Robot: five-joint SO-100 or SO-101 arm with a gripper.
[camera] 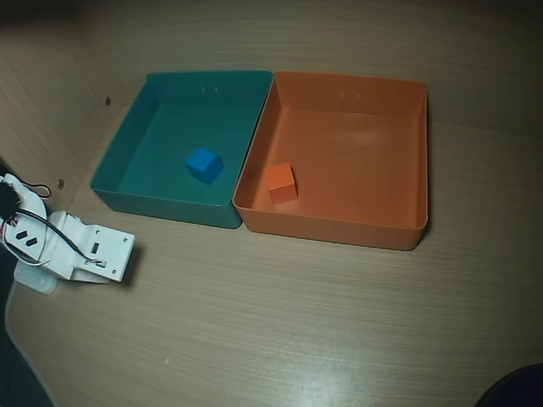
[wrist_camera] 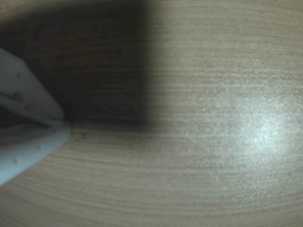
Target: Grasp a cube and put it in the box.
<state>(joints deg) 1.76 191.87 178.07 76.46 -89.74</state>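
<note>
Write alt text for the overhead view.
An orange cube lies inside an orange box, beside a teal box holding a blue cube. The white arm rests at the left on a wooden table.

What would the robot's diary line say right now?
orange cube: inside orange box | blue cube: in teal tray | tool: shut, empty
</note>
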